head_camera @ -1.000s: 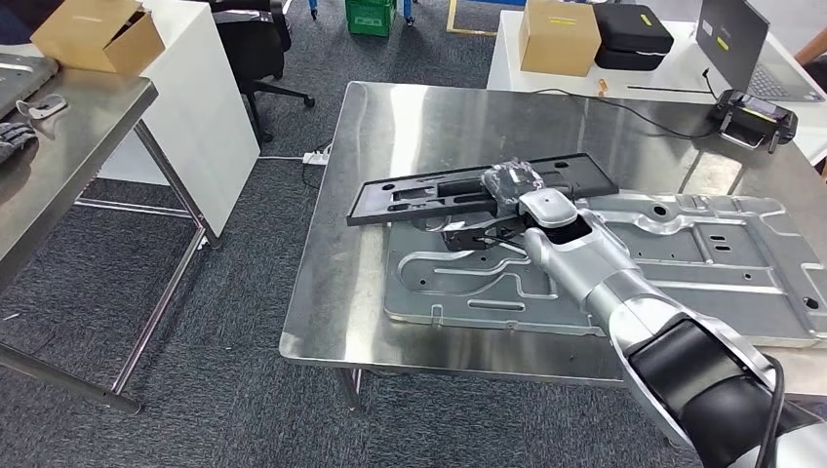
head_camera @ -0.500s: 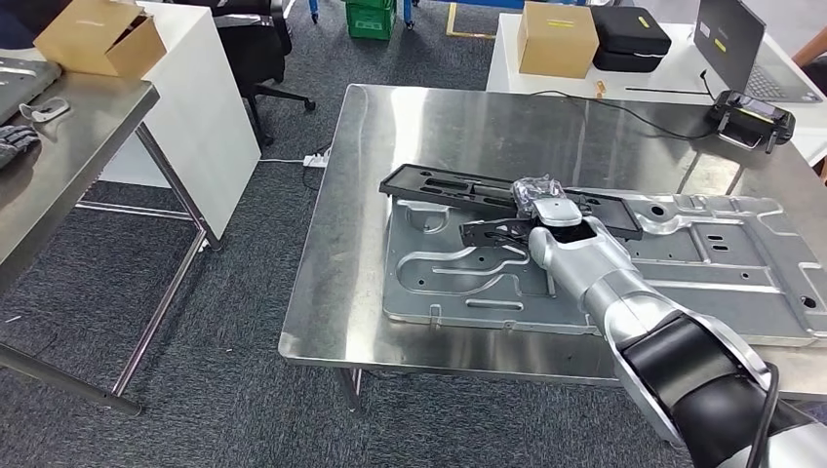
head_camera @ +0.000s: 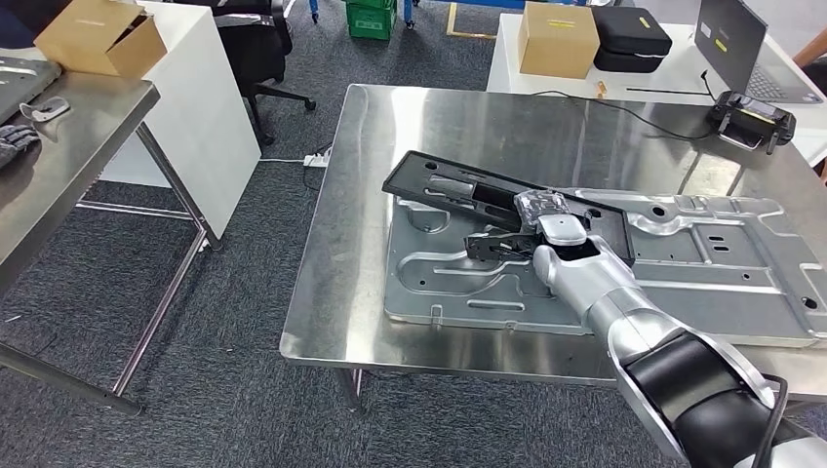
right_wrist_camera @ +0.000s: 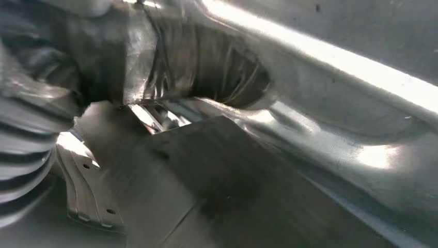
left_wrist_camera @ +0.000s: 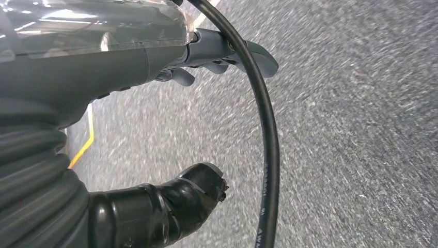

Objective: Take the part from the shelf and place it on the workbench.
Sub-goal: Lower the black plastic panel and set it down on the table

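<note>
Over the steel counter (head_camera: 429,127), the right robot hand (head_camera: 546,216) is letting go of the long black part (head_camera: 458,187) near its middle. The part is tilted, its near end low over the large grey stamped panel (head_camera: 722,263) that lies on the counter. Whether that end already touches the panel cannot be told from the head view.

By this showing the task looks close to done: the part is away from any shelf and over the counter. What seems left is for it to settle flat and the hand to move away.

Much is hard to read. The right robot hand's fingers are wrapped in a shiny clear cover and mostly hidden under the part, so the exact contact is unclear. The right wrist view is blurred, giving only bright metal and a dark slab close to the lens. The left robot hand (left_wrist_camera: 217,57) hangs over grey carpet with its fingers apart and nothing in them.
</note>
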Tool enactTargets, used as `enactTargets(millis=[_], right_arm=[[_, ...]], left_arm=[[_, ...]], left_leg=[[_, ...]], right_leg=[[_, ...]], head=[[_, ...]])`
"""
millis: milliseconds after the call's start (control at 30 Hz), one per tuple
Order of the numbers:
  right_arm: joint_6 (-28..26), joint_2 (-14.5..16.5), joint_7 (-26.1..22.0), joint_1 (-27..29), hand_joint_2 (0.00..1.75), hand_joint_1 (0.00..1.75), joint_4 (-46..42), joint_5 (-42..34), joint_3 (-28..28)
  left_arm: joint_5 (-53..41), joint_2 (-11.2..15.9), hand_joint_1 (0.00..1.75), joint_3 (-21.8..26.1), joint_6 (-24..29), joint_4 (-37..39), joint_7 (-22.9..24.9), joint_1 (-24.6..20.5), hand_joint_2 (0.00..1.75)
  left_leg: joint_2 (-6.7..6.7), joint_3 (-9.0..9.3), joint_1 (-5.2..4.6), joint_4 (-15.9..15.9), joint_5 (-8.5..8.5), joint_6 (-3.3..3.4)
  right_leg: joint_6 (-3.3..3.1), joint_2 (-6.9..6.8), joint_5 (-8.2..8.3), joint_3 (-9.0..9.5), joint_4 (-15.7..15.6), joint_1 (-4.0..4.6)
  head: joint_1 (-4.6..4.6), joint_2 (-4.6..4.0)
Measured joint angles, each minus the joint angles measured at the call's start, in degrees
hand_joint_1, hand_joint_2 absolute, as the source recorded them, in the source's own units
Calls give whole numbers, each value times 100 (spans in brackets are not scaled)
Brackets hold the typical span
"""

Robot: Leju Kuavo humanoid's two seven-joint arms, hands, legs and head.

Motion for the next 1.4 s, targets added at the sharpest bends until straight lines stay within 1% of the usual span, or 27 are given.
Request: enactTargets(millis=[33, 200, 300, 533, 833, 1033, 1267, 1400], right_arm=[[-68, 1, -23, 19, 0, 0, -22, 16, -15], [-318, 1, -199, 104, 0, 0, -192, 98, -71], [-342, 2, -236, 116, 0, 0, -285, 127, -80], [-418, 2, -291, 147, 0, 0, -559, 280, -84], [-873, 1, -111, 361, 0, 0, -1418, 772, -84], [-895, -2, -122, 588, 0, 0, -1992, 846, -84], [-904, -11, -153, 674, 0, 0, -2231, 848, -86], [-1009, -11, -233, 776, 0, 0, -2417, 866, -98]], left_arm=[[41, -18, 0, 44, -9, 22, -1, 1, 0], [281, -103, 0, 262, -56, 134, -11, 9, 0], [326, -127, 0, 337, -64, 193, -11, 13, 0], [519, -176, 0, 473, -94, 305, -21, 9, 0], [486, -245, 0, 482, 78, 437, -175, -1, 0], [400, -250, 0, 465, 119, 487, -239, 2, 0], [388, -249, 0, 455, 127, 515, -268, 3, 0], [309, -249, 0, 418, 170, 526, -354, 6, 0]], left_leg=[[0, 0, 0, 0, 0, 0], [8, -5, 0, 0, 0, 0], [18, -7, 0, 0, 1, 1], [23, -10, 0, 0, 2, 0], [24, -13, 3, -2, -1, -4], [25, -14, 3, -3, -2, -5], [25, -14, 3, -3, -2, -5], [25, -14, 3, -3, -2, -5]], right_leg=[[0, 0, 0, 0, 0, 0], [11, 5, 7, -5, 1, 0], [20, 15, 13, -9, 2, 1], [20, 16, 13, -18, 11, 3], [12, 17, 6, -30, 13, 6], [7, 16, 2, -34, 13, 7], [6, 17, 2, -34, 13, 7], [6, 16, 2, -34, 13, 7]], head=[[1, 0], [0, 0], [-1, 0], [-1, 1], [0, 0], [0, 0], [0, 0], [0, 0]])
